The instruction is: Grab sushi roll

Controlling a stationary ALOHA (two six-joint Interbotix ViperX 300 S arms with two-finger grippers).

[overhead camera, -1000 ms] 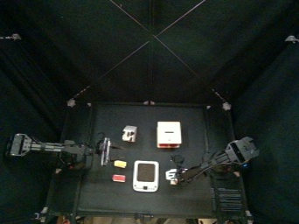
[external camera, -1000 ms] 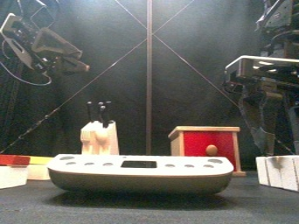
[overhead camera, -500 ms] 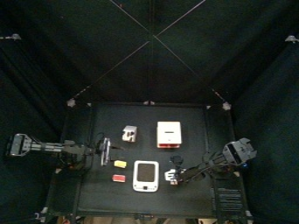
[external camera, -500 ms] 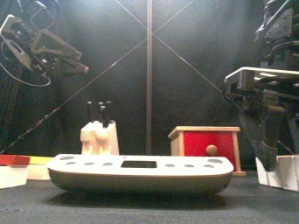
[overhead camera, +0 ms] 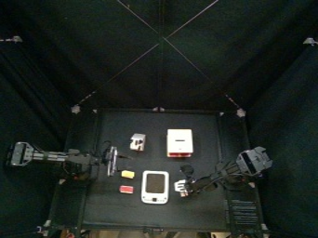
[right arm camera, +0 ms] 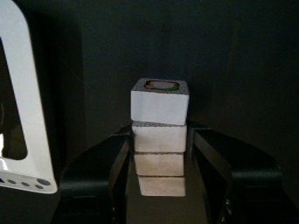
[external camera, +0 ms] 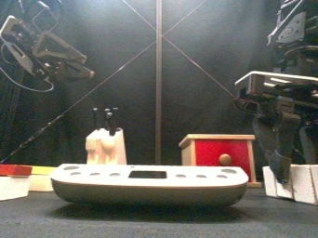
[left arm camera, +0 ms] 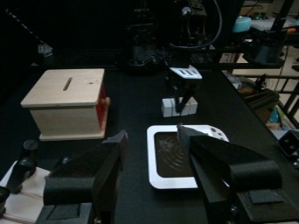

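The black table (overhead camera: 205,125) fills the pen's floor between the curtains. Largest on it is the white rounded tray (external camera: 147,184), lying at the near edge around the middle; in the top view (overhead camera: 154,186) it sits lengthwise toward the front. Behind it and a little to the right stands the wooden box (external camera: 218,156) with a red front, a pale top with a slot showing in the left wrist view (left arm camera: 68,101). To the left of the box, farther back than the tray, is the white-and-brown piece (external camera: 106,145), with dark prongs rising from it. At the near left lie a small red piece (overhead camera: 126,188) and, just behind it, a small yellow piece (overhead camera: 125,174). The left gripper (left arm camera: 149,166) hangs raised over the left side of the table with its jaws spread apart, nothing between them. The right gripper (right arm camera: 162,157) is down at the table's near right, just right of the tray, pointing downward. The sushi roll (right arm camera: 160,99), a small white block with a darker top rim, stands on the table there; in the front view (external camera: 296,182) it shows at the far right edge. The right jaws stand wide on either side of white blocks stacked in line with it, and whether they press them I cannot tell.
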